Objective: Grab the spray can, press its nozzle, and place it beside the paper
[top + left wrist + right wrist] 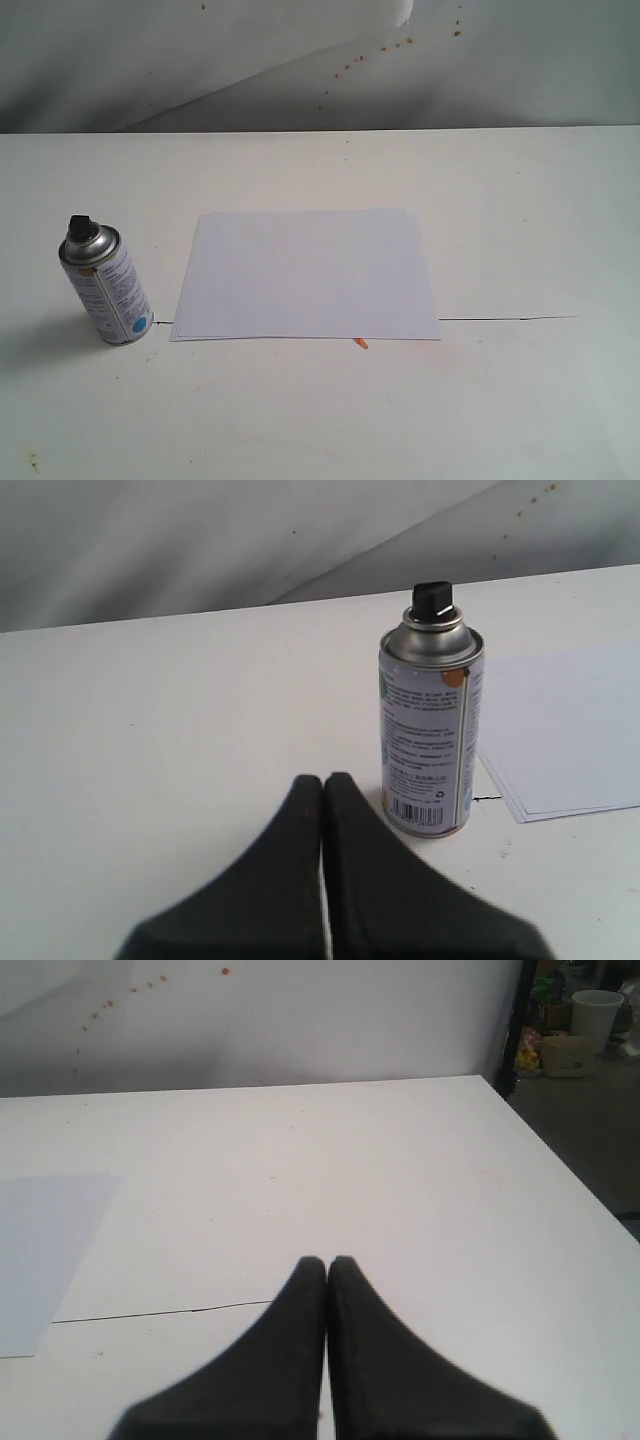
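Note:
The silver spray can (108, 288) with its white printed label stands upright on the white table, just left of the paper (305, 274). Its black nozzle (79, 228) caps the top. In the left wrist view the spray can (430, 735) stands a little beyond my left gripper (323, 780), which is shut with nothing between its fingers; the nozzle (434, 598) and a corner of the paper (570, 740) show too. My right gripper (326, 1262) is shut and empty over bare table, with the paper's edge (45, 1250) off to one side. Neither gripper appears in the exterior view.
A thin dark seam line (505, 319) runs across the table from the paper's corner. A small orange speck (361, 343) lies by the paper's near edge. The table's side edge (560, 1160) drops to a floor with a white bucket (596, 1010).

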You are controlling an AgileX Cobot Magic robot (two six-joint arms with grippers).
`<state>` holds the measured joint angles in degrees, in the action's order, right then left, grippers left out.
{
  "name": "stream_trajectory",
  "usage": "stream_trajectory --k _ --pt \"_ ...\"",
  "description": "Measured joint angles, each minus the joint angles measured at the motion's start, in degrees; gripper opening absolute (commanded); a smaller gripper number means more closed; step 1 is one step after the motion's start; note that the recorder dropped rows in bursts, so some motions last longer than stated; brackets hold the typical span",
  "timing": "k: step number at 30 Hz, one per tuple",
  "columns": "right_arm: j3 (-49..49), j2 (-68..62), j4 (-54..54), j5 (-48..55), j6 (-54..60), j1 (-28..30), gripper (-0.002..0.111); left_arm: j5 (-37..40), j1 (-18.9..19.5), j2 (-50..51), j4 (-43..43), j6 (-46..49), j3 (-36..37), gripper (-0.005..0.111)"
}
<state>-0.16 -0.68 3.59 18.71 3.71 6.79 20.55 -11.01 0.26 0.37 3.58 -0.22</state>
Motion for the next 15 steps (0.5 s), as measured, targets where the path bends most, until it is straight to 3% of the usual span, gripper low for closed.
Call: stream_trajectory --k 4,7,15 --pt "0.00 0.00 0.00 0.00 0.00 0.00 0.000 -0.62 0.00 0.00 0.82 0.00 0.00 0.000" --pt "0.00 0.00 0.00 0.00 0.00 0.00 0.000 -5.24 0.00 0.00 1.09 0.00 0.00 0.000" --pt "0.00 0.00 0.00 0.00 0.00 0.00 0.000 -27.88 0.00 0.00 -0.87 -0.11 0.00 0.000"
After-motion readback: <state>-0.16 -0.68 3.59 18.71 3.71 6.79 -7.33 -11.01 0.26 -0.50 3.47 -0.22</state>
